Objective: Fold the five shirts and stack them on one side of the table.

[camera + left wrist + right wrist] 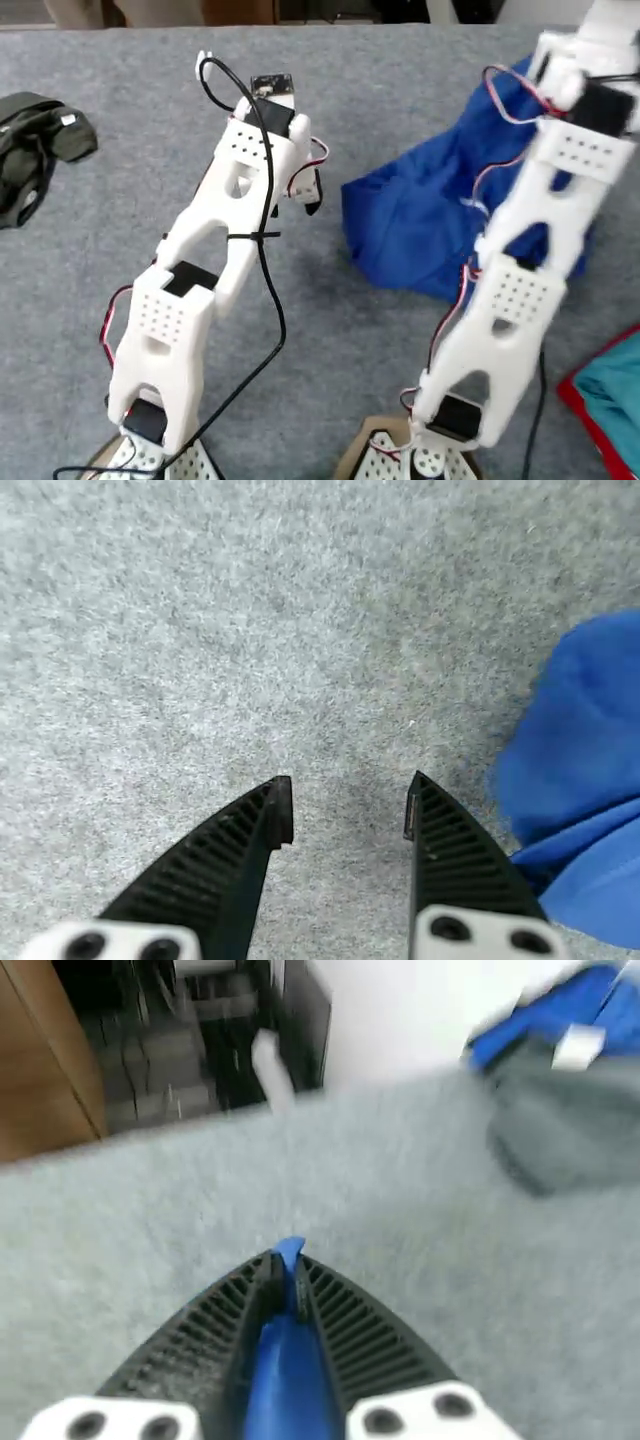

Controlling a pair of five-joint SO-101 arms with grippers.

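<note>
A blue shirt (430, 220) lies crumpled on the grey table (120, 250), right of centre, with part of it lifted toward the far right. My right gripper (283, 1268) is shut on a fold of that blue shirt (285, 1360), held above the table near its far edge. My left gripper (348, 810) is open and empty, its tips low over bare table just left of the blue shirt (585, 790). In the high view my left gripper (312, 196) sits beside the shirt's left edge.
A dark green shirt (35, 150) lies bunched at the table's far left. A teal shirt on something red (610, 395) sits at the near right corner. Grey and blue cloth (560, 1100) lies farther along in the right wrist view. Shelving stands behind the table.
</note>
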